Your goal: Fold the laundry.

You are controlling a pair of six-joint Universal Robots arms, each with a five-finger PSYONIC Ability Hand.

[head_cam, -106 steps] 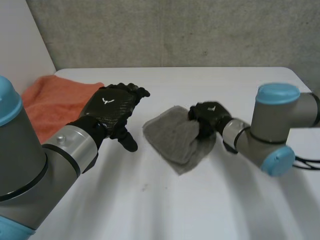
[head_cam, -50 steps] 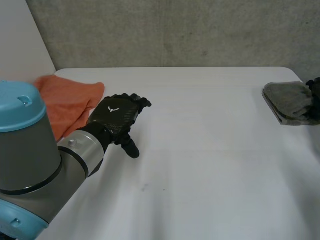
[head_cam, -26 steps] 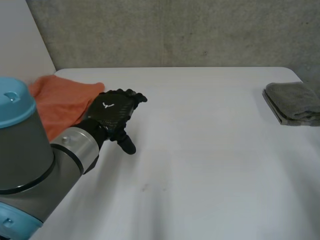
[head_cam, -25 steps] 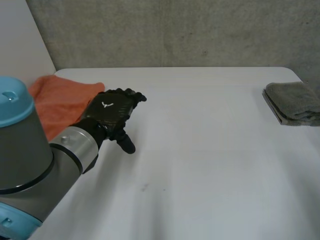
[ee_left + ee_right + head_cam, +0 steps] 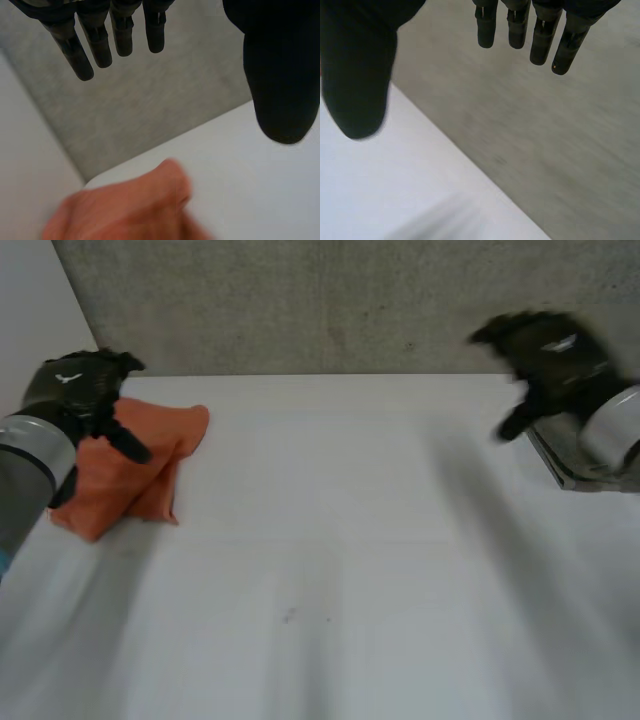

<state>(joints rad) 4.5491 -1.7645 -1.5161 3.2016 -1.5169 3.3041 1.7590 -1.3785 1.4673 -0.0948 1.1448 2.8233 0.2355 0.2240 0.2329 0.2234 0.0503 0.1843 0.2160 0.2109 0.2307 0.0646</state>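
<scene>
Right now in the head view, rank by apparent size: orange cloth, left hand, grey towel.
1. orange cloth
2. left hand
3. grey towel, partly hidden by the right arm, so unsure.

Your left hand (image 5: 80, 390) hangs raised, fingers (image 5: 100, 42) straight, thumb apart; your right hand (image 5: 545, 365) likewise, fingers (image 5: 520, 27) spread.
</scene>
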